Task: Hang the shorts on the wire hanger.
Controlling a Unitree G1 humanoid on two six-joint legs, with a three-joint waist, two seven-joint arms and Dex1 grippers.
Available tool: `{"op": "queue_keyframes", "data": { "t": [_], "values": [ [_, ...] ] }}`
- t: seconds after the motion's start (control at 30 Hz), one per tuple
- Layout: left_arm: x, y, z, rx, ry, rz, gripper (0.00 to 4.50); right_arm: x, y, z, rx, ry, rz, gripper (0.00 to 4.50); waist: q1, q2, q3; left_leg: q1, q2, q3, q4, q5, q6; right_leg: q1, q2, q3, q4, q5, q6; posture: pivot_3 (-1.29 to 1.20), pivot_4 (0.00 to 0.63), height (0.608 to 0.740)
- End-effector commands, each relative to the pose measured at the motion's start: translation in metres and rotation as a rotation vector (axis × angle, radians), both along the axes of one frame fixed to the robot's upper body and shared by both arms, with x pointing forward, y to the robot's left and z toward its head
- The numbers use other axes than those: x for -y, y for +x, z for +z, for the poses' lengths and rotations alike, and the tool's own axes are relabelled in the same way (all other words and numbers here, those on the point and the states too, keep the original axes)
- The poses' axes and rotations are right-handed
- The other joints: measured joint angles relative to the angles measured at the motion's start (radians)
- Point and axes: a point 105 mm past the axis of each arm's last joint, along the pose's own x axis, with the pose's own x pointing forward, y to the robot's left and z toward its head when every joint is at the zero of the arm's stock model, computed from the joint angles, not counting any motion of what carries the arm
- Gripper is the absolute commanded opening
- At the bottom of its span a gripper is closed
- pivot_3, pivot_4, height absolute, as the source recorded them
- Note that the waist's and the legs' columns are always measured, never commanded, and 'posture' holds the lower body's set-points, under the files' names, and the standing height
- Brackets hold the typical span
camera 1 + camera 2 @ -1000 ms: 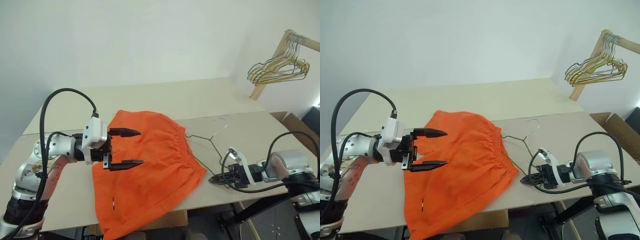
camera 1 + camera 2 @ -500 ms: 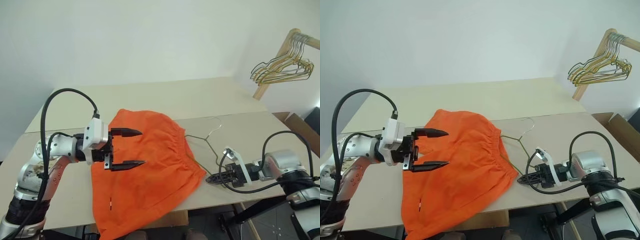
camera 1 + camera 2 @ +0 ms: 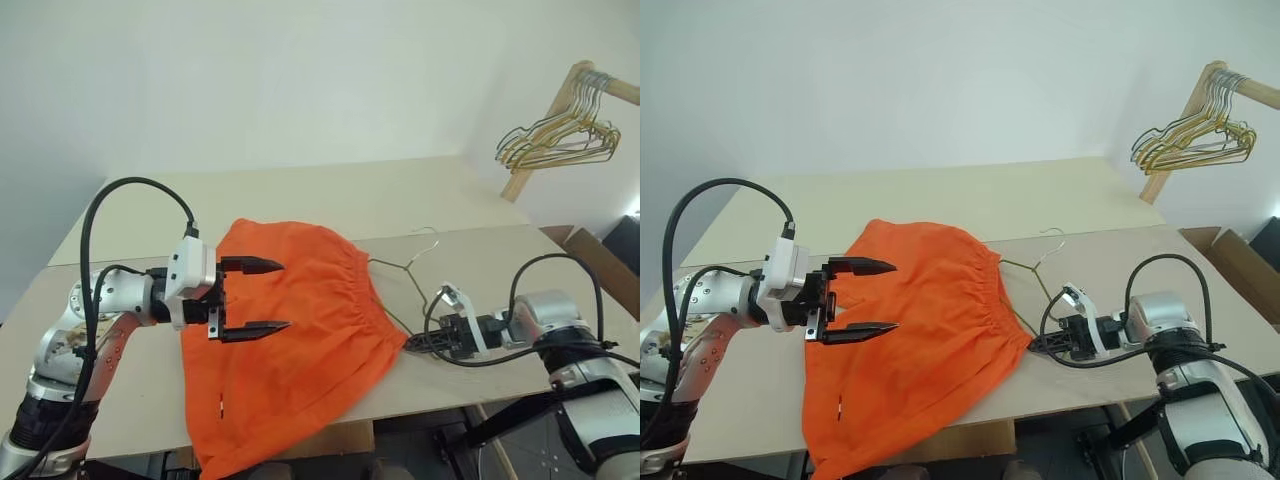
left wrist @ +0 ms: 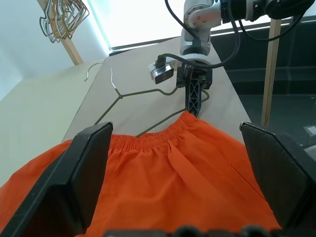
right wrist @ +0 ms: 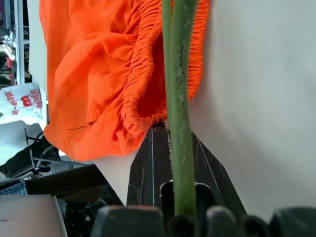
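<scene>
My left gripper [image 3: 252, 296] hovers with jaws wide apart over the left half of the bright orange fabric shorts [image 3: 300, 340], which lie flat on the pale wooden table [image 3: 480, 255] — their lower hem spills over its near edge. At the gathered waistband's right corner, my right gripper [image 3: 1038, 342] is clamped on the thin greyish-gold wire hanger [image 3: 405, 268]; bare tabletop lies beyond the hook.

A bare test room or lab: plain white walls [image 3: 300, 80], a wide plywood table [image 3: 330, 200], and a wooden rack [image 3: 560, 110] carrying a bunch of wire hangers [image 3: 555, 140].
</scene>
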Motion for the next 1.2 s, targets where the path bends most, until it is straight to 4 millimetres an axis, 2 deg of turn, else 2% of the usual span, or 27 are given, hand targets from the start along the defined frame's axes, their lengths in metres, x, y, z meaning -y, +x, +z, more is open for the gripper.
{"op": "queue_keyframes", "data": {
  "t": [0.03,0.2,0.53,0.73,0.8,0.93,1.03,1.13,1.2],
  "values": [
    [0.000,0.000,0.008,0.048,0.005,-0.001,4.47,-0.009,-0.005,0.010,0.043,0.018,0.116,0.00,0.001,0.000,0.000,0.000,0.000,0.000,0.000,0.000,0.000,0.000,0.000,0.000,0.000,0.000,0.000,0.12,0.000,0.740],
    [-0.001,-0.002,0.007,0.048,0.009,-0.001,4.47,-0.009,-0.011,0.011,-0.002,0.026,0.160,0.00,0.003,0.000,0.000,-0.002,-0.001,0.000,0.000,0.000,0.000,-0.001,-0.001,0.000,0.000,0.000,0.000,0.14,0.000,0.740],
    [-0.002,-0.003,0.006,0.057,0.012,0.015,4.47,-0.013,0.013,0.014,0.006,0.053,0.079,0.00,0.008,0.000,0.000,-0.002,-0.001,-0.001,0.000,0.001,-0.001,-0.002,-0.001,0.000,0.000,0.000,0.000,0.16,0.000,0.740],
    [-0.003,-0.001,0.006,0.059,0.014,0.023,4.47,-0.015,0.027,0.018,0.088,0.061,0.029,0.00,0.009,0.000,0.000,-0.002,-0.001,-0.001,0.000,0.001,-0.002,-0.002,-0.001,-0.001,0.000,0.000,0.000,0.15,0.000,0.740],
    [-0.004,0.001,0.008,0.064,0.012,0.025,4.47,-0.015,0.033,0.026,0.173,0.046,0.022,0.00,0.008,0.000,0.000,-0.002,-0.001,-0.001,0.000,0.001,-0.002,-0.002,-0.001,-0.001,0.000,0.000,0.000,0.14,0.000,0.740],
    [-0.004,0.008,0.012,0.081,0.010,0.022,4.47,-0.024,0.031,0.045,0.400,-0.060,0.116,0.00,0.010,0.000,0.000,-0.003,-0.001,-0.001,-0.001,0.001,-0.002,-0.003,-0.001,-0.001,0.001,0.000,0.000,0.10,0.000,0.740],
    [-0.005,0.019,0.020,0.119,0.015,0.016,4.47,-0.037,0.031,0.062,0.658,-0.210,0.184,0.00,0.008,0.001,0.000,-0.005,-0.001,-0.002,0.000,0.001,-0.002,-0.004,-0.001,-0.002,0.000,0.000,0.000,0.06,0.000,0.740],
    [-0.008,0.038,0.037,0.177,0.020,0.019,4.47,-0.052,0.026,0.078,0.864,-0.352,0.288,0.00,0.003,0.001,0.000,-0.005,-0.001,-0.002,0.000,0.001,-0.002,-0.004,-0.001,-0.002,0.000,0.000,0.000,0.02,0.000,0.740],
    [-0.010,0.053,0.051,0.232,0.035,0.013,4.47,-0.068,0.017,0.094,0.940,-0.324,0.342,0.00,-0.002,0.000,0.000,-0.005,-0.001,-0.002,0.001,0.001,-0.002,-0.004,-0.001,-0.003,0.000,0.000,0.000,-0.01,0.000,0.740]
  ]
}}
